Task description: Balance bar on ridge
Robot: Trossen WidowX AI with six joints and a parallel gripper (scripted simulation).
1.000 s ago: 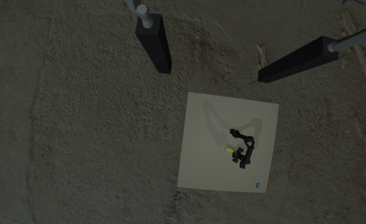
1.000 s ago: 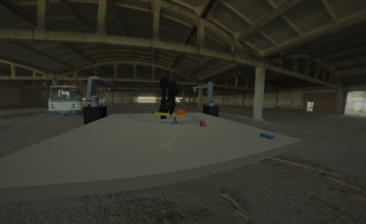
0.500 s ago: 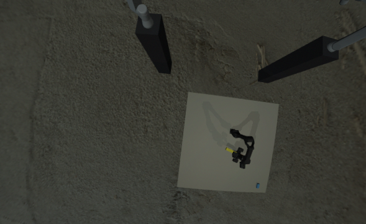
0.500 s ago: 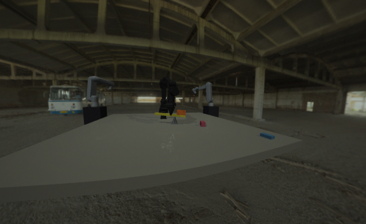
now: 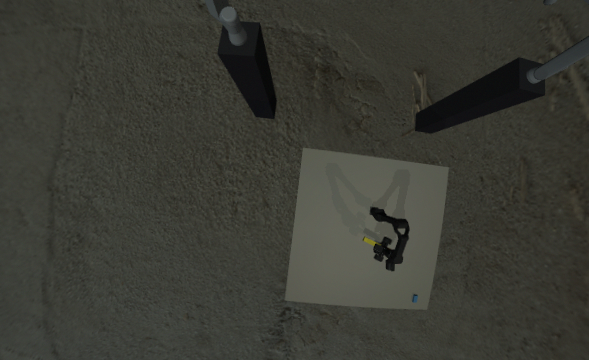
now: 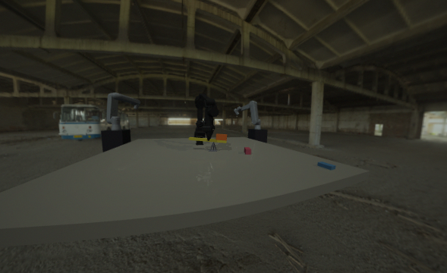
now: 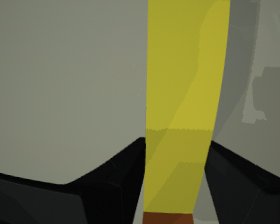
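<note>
The gripper (image 7: 175, 163) is clamped on the yellow bar (image 7: 187, 50), one black finger (image 7: 118, 183) on each long edge. In the wrist view the bar extends toward 12 o'clock. In the exterior view the bar (image 6: 207, 139) lies roughly level atop the ridge (image 6: 212, 147), above the table (image 6: 151, 182). A red block (image 6: 247, 150) sits at 3 o'clock of the ridge, and a blue block (image 6: 326, 165) farther toward 4 o'clock.

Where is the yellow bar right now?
In the exterior view the yellow bar lies level over the small ridge mid-table, held in the gripper, left of the red block.
</note>
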